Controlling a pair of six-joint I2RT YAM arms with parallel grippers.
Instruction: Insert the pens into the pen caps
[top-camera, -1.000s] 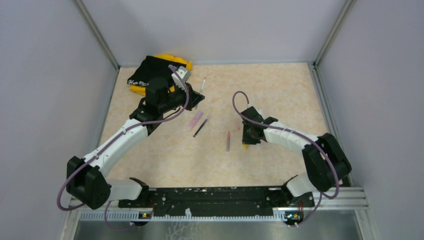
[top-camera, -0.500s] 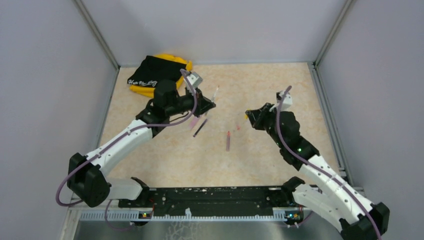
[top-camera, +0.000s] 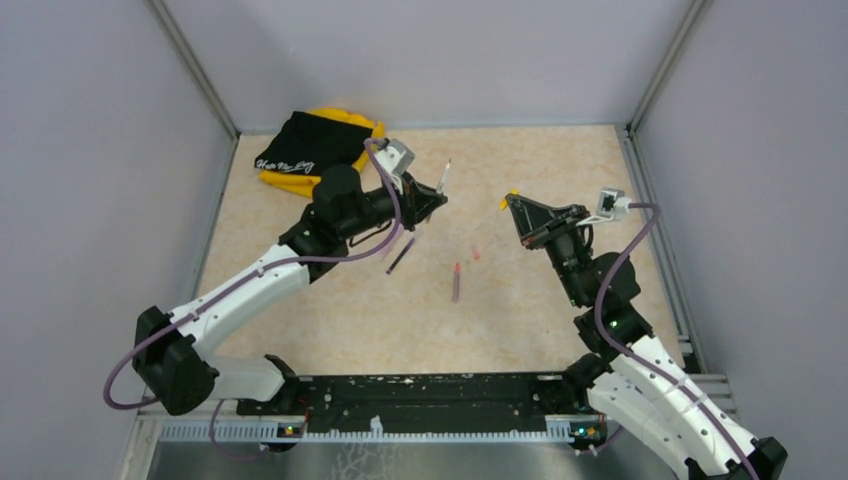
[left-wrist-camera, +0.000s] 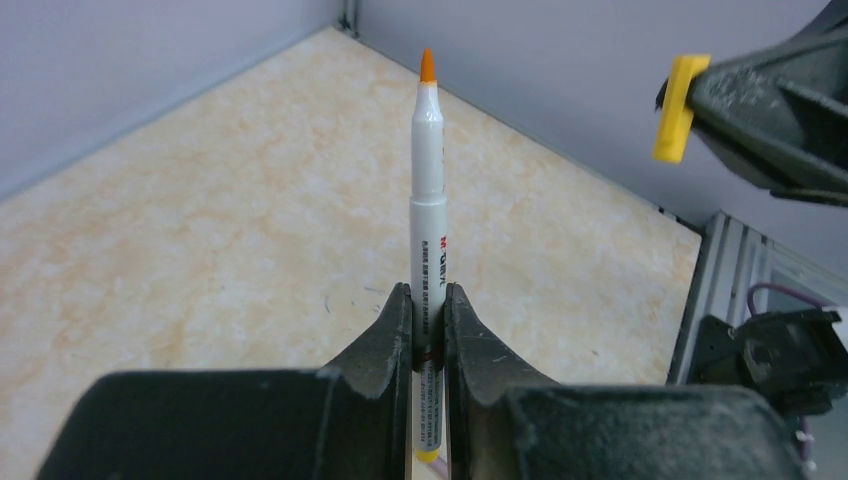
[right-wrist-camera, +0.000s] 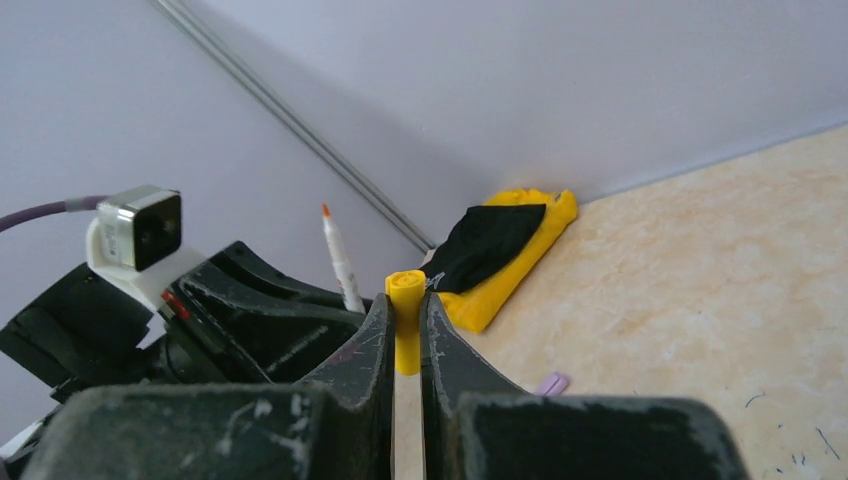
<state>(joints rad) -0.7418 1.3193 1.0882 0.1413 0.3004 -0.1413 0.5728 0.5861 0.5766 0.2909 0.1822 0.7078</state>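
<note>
My left gripper (left-wrist-camera: 428, 295) is shut on the white pen (left-wrist-camera: 430, 170), which points its orange tip up and away. In the top view this gripper (top-camera: 437, 200) hangs above the table's back middle. My right gripper (right-wrist-camera: 405, 303) is shut on the orange-yellow pen cap (right-wrist-camera: 405, 288), raised in the air facing the left one, a short gap apart (top-camera: 515, 205). That cap (left-wrist-camera: 678, 108) shows at the upper right of the left wrist view. On the table lie the black pen (top-camera: 400, 256), the pinkish-red pen (top-camera: 456, 282), a tiny pink cap (top-camera: 476, 254) and a lilac cap (right-wrist-camera: 551, 383).
A black cloth (top-camera: 310, 145) lies over a yellow thing (right-wrist-camera: 510, 275) in the back left corner. Grey walls close in the table on three sides. The left arm's purple cable (top-camera: 385, 215) loops over the spot near the black pen.
The right arm has risen off the table with the yellow cap and turned to face left. The left gripper has moved right with the white pen, so the two now face each other.
</note>
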